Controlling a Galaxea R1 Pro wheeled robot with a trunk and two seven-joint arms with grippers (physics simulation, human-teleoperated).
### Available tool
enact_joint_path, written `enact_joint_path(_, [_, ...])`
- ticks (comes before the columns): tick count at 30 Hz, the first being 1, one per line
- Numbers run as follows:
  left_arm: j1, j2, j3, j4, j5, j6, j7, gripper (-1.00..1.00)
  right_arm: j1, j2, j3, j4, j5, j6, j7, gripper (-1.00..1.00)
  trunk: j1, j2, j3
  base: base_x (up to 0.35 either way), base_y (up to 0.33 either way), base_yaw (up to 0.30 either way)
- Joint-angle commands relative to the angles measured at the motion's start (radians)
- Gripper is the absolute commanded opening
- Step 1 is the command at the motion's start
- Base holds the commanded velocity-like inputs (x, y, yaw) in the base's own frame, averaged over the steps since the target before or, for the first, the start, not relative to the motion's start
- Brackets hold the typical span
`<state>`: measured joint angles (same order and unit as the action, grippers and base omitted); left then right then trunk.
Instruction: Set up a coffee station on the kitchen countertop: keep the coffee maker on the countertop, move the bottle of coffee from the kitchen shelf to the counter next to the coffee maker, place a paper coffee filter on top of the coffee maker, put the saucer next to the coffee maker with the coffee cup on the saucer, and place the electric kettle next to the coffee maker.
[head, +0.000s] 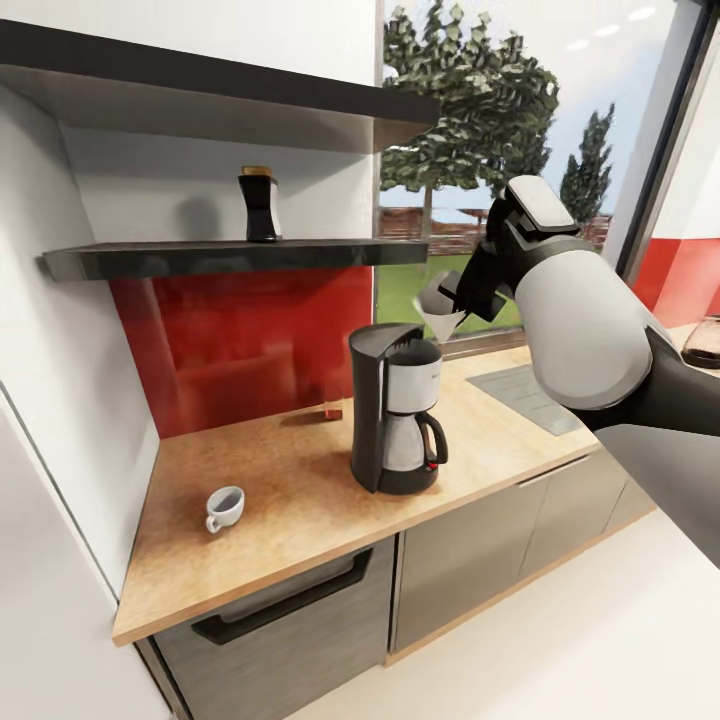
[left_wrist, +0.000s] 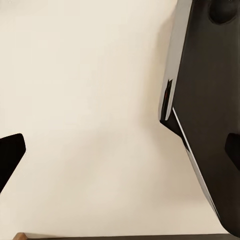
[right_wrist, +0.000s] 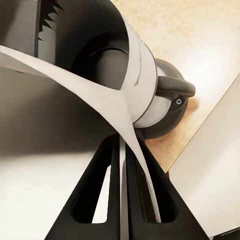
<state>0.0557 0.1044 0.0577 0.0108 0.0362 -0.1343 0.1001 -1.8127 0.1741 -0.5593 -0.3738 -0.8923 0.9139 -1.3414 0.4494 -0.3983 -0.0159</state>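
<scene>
My right gripper (head: 468, 297) hangs just above and to the right of the black and silver coffee maker (head: 395, 410), shut on the edge of a white paper coffee filter (head: 440, 306). In the right wrist view the fingers (right_wrist: 102, 165) pinch the filter (right_wrist: 75, 95), with the coffee maker (right_wrist: 150, 95) right below it. The dark bottle of coffee (head: 259, 204) stands on the lower shelf (head: 150, 260). A white coffee cup (head: 224, 507) sits upright on the countertop (head: 290, 520), left of the coffee maker. My left gripper (left_wrist: 120, 155) is open over pale floor.
A glass kettle-like vessel (head: 704, 343) stands at the far right counter edge. A small reddish glass (head: 333, 398) stands by the red backsplash. A flat cooktop (head: 520, 395) lies right of the coffee maker. A window is behind my right arm.
</scene>
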Motion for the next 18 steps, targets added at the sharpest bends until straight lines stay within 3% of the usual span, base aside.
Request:
enact_joint_path(1, [0.000, 0.000, 0.005, 0.001, 0.004, -0.005, -0.001, 1.00, 0.000, 0.000, -0.001, -0.002, -0.010, 0.003, -0.010, -1.00, 0.001, -0.002, -0.002, 0.000, 0.000, 0.000])
enact_joint_path(9, [0.000, 0.001, 0.005, 0.001, 0.004, -0.005, 0.000, 1.00, 0.000, 0.000, -0.001, 0.000, -0.010, 0.002, -0.010, -1.00, 0.001, -0.002, -0.002, -0.056, 0.174, 0.000])
enact_joint_path(18, [0.000, 0.007, 0.006, 0.001, 0.005, -0.005, 0.001, 1.00, 0.000, 0.000, -0.001, 0.000, -0.010, 0.002, -0.010, -1.00, 0.001, -0.002, -0.002, 0.022, 0.068, 0.000])
